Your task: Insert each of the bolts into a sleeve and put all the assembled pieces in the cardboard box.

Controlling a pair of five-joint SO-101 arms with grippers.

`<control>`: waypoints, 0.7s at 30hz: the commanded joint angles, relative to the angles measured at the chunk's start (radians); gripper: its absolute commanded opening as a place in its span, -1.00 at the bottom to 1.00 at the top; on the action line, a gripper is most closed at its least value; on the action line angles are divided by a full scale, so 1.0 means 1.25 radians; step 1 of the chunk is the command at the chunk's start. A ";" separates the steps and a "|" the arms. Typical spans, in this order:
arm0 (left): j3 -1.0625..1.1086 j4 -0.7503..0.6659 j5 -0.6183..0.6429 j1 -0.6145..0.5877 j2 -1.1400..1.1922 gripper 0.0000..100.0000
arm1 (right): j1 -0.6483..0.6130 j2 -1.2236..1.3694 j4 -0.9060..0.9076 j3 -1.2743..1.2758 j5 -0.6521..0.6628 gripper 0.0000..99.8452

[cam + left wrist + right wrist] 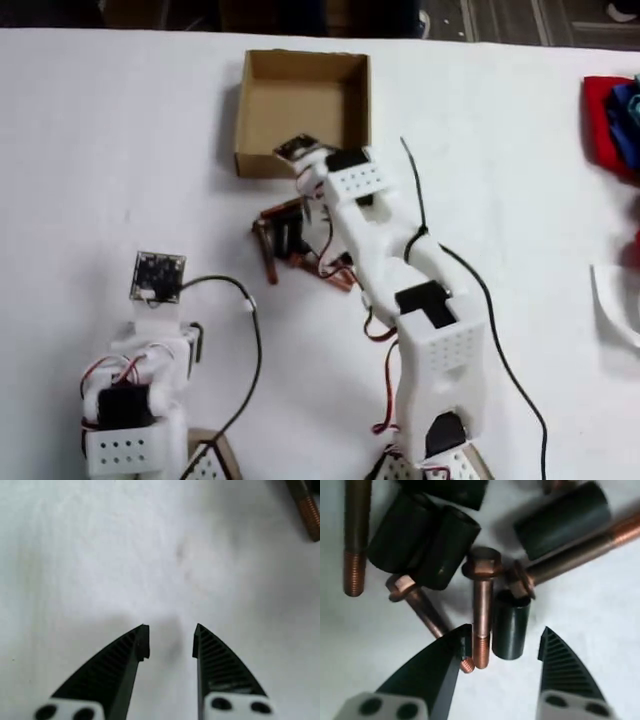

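Copper bolts and black sleeves lie in a loose pile just in front of the cardboard box. My right gripper hangs open right above the pile. Between its fingers lie a short bolt and a black sleeve, side by side on the table. More sleeves and a long bolt lie beyond them. My left gripper is open over bare white table, with one bolt's threaded end at the far corner. The left arm sits near the front left.
The right arm stretches from the front edge toward the box, its black cable trailing beside it. A red cloth and a white curved piece lie at the right edge. The table is white.
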 commanded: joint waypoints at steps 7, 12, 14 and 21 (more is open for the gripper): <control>0.018 0.002 0.000 0.004 -0.001 -0.67 | 0.008 -0.055 -0.077 0.064 0.000 -0.58; 0.018 0.002 0.000 0.004 -0.001 -0.67 | 0.025 -0.063 -0.072 0.060 0.005 -0.58; 0.018 0.002 0.000 0.004 -0.001 -0.67 | 0.026 -0.072 -0.072 0.063 0.006 -0.58; 0.018 0.002 0.000 0.004 -0.001 -0.67 | 0.026 -0.123 -0.071 0.063 0.005 -0.58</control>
